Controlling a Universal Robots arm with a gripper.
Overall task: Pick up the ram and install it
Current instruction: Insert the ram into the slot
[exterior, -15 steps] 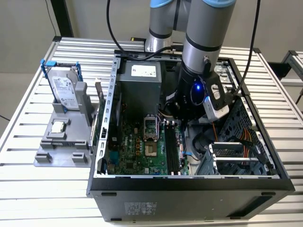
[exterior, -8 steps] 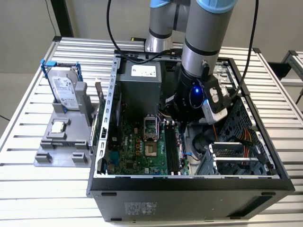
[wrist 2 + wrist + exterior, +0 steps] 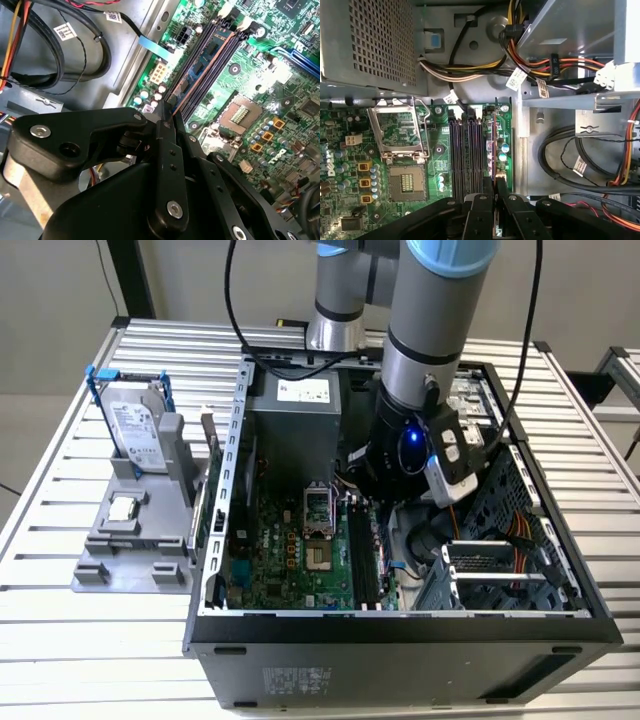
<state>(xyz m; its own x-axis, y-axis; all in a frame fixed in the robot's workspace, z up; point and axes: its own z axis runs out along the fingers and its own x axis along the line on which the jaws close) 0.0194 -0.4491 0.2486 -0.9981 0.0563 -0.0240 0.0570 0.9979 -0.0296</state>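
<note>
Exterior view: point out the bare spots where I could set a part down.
The slatted table is free below the grey holder. It is crowded inside the case, where the gripper sits over the ram, and on the holder carrying the hard drive.

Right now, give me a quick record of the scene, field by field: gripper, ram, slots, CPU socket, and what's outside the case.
gripper: inside the open computer case, fingers shut on the ram
ram: thin stick standing on edge, lined up along the outermost slot
memory slots: long black, parallel, the others bare
CPU socket: open, no chip in it
outside case: hard drive with blue rails standing in a grey holder; processor chip lying on it
</note>
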